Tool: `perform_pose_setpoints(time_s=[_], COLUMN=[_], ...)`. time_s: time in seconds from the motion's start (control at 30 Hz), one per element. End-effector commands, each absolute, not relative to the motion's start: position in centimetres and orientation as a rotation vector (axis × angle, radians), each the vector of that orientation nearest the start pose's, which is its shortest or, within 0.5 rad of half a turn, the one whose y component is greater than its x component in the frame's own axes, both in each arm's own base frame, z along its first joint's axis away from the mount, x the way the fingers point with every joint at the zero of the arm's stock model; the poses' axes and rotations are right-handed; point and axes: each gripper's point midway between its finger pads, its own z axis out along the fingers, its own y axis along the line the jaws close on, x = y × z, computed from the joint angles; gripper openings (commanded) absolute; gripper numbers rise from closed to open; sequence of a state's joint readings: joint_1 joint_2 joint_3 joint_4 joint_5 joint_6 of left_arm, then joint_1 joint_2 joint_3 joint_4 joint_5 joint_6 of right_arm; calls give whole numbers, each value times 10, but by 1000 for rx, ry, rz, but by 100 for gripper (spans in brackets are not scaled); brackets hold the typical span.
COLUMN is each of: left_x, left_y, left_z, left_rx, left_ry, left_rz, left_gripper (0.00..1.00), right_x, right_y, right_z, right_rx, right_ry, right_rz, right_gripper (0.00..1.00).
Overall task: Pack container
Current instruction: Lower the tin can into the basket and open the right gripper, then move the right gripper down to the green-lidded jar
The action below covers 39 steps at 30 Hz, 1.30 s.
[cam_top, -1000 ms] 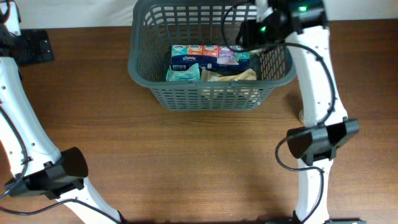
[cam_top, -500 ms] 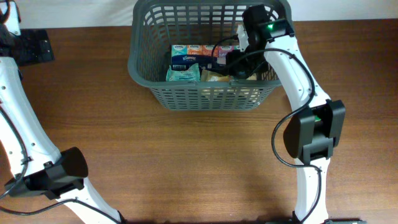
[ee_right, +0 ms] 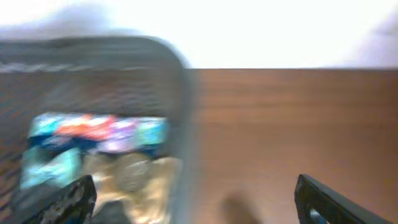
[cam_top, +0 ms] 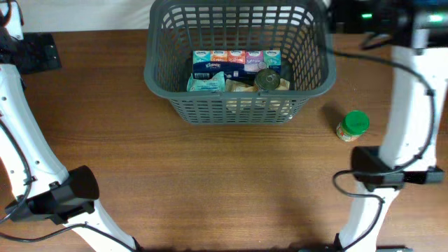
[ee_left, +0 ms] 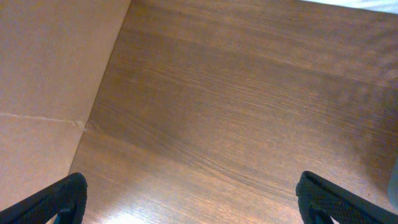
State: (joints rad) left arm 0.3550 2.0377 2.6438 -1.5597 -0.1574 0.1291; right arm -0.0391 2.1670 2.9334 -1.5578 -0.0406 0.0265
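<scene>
The dark grey lattice basket, the container, stands at the back middle of the table. Inside lie a row of tissue packs, snack bags and a small tin can. The basket also shows, blurred, at the left of the right wrist view. My right gripper is open and empty, above the basket's right rim; overhead it is a dark blur at the back right. My left gripper is open and empty over bare wood at the far left.
A green-lidded jar stands on the table to the right of the basket, close to the right arm's middle. The left arm's base is at the front left. A tan flat surface borders the table in the left wrist view.
My right gripper was down inside the basket; it has come up and swung out to the back right. The tin can now lies in the basket. The left arm has not moved.
</scene>
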Motion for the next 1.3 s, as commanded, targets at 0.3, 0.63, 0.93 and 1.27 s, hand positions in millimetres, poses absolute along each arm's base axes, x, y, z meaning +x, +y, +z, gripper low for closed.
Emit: perform_pose_setpoints(time_s=[0.3,0.63,0.93,1.27], left_x=[410,410,410,410], left_y=[181,181,181,181], left_z=[339,339,339,339], left_rx=[-374,-374,-374,-374], left_ry=[2523,2523,2523,2523], left_rz=[382,382,382,381], left_gripper=[99,99,99,99], right_x=[429,423,414,388], right_y=[-204,-117,-120,-101], right_z=[266,119,107,79], right_rx=[767,642,634,663], right_ry=[2557,2959,3001,3121], right_rz=[4,66,-178,-70], right_gripper=[95,85,86,86])
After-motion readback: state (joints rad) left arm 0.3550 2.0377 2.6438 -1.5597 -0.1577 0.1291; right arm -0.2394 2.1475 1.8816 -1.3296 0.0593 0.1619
